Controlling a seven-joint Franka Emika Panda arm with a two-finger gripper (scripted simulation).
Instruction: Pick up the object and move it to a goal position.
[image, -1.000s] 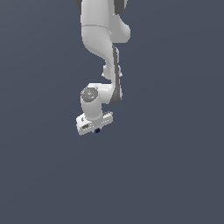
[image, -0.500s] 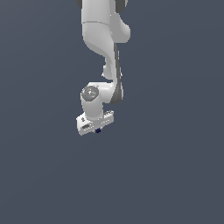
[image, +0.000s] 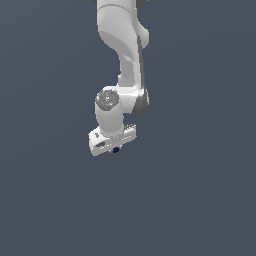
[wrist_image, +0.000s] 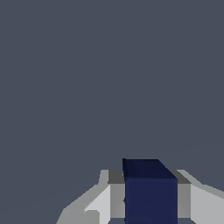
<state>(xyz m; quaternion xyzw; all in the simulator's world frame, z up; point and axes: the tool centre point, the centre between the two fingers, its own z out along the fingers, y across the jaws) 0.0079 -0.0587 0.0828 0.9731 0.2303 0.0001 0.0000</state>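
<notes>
Wrist view: dark navy block, flat-faced with square edges, sits between the gripper fingers, both closed against its sides; its lower part is cut off by the frame. Exterior view: block a mere speck under the gripper, fingers too small to make out, arm cropped above.

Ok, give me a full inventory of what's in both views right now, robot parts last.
block: one, dark navy blue, flat-faced with square edges in the wrist view, sitting between the gripper fingers; in the exterior view only a small dark speck under the gripper.
ground: one, plain dark grey-blue, filling both views; no goal marker visible.
arm: one, white, coming down from the top of the exterior view.
gripper: one, white, pointing down, fingers grey, shut on the block.
</notes>
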